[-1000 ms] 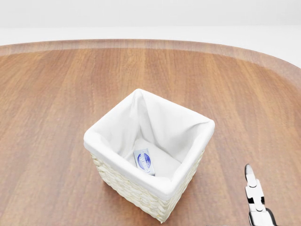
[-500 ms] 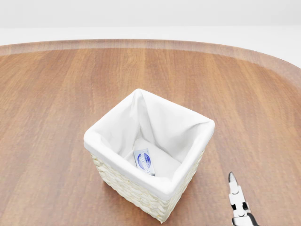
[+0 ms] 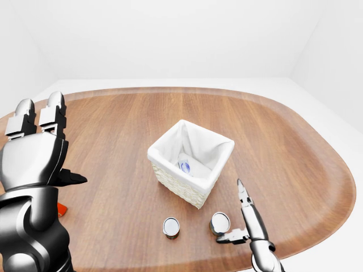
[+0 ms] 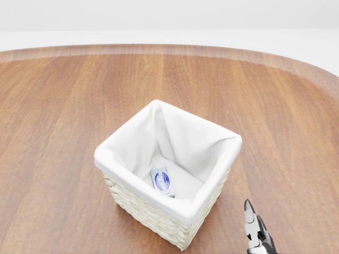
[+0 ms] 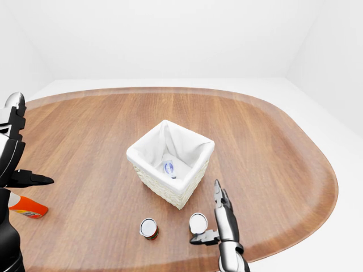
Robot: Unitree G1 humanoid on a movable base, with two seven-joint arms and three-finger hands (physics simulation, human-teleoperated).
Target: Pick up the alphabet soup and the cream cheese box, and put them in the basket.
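Note:
A wicker basket (image 4: 159, 218) with a white cloth lining stands mid-table. The cream cheese box (image 4: 162, 181), small with a blue oval mark, lies on the basket's floor. Two cans stand below the basket in the eye views, a left can (image 3: 171, 227) and a right can (image 3: 220, 223); only their pale lids show, so which one is the alphabet soup I cannot tell. My right hand (image 3: 231, 216) is open, its fingers (image 4: 252, 222) pointing up and its thumb reaching under the right can without closing on it. My left hand (image 3: 52, 146) is raised open at the far left, holding nothing.
An orange-red bottle (image 5: 25, 207) lies on the table at the left, below my left hand. The oval wooden table (image 5: 272, 147) has a raised rim; white floor and walls lie beyond it.
In the head view my right hand's fingers have slid left and lower, toward the basket's bottom right corner. The basket and the box have not moved, nor has the camera.

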